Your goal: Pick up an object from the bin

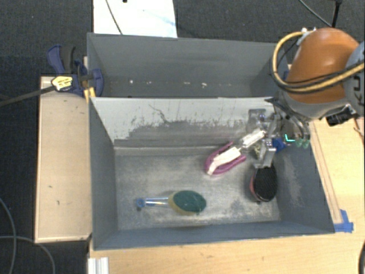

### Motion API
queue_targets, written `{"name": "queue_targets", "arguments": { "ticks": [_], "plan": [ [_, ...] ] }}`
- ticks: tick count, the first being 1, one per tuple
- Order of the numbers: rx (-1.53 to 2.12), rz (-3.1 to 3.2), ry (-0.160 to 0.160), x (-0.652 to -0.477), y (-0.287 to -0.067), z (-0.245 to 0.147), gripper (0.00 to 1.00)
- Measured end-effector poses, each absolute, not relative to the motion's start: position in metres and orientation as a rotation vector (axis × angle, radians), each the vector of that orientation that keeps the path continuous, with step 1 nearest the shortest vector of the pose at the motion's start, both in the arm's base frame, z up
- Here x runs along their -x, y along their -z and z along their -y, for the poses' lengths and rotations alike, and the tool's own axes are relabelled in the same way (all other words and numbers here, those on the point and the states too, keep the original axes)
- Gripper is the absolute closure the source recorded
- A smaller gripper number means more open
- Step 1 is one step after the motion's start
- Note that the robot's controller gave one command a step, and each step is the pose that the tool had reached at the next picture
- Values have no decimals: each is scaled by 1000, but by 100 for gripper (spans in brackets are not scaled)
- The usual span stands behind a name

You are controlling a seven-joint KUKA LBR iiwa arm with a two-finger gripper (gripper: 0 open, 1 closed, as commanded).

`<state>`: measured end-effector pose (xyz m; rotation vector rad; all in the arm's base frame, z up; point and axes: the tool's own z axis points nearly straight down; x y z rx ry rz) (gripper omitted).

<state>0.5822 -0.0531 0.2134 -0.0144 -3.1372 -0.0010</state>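
Hovering jaws look spread, pinching nothing; pink-and-white brush (pixel 225 158) lies touching their left side, long axis slanting up toward them; black oval thing (pixel 263 184) just beneath.

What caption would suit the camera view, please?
Gripper beside pink-and-white elongated object and black oval object in grey metal bin.

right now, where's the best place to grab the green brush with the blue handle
Probably the round green head: it's the bulkiest part, while the thin blue handle lies flat on the bin floor. Come straight down from above, closing across its shorter width; nothing crowds it.
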Motion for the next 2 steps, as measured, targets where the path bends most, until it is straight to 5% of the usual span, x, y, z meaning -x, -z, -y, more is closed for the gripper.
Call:
{"name": "queue_targets", "arguments": {
  "ticks": [1,2],
  "plan": [
    [-449,3104,3,-531,-104,83,0],
    [-503,3109,3,-539,-73,128,0]
  ]
}}
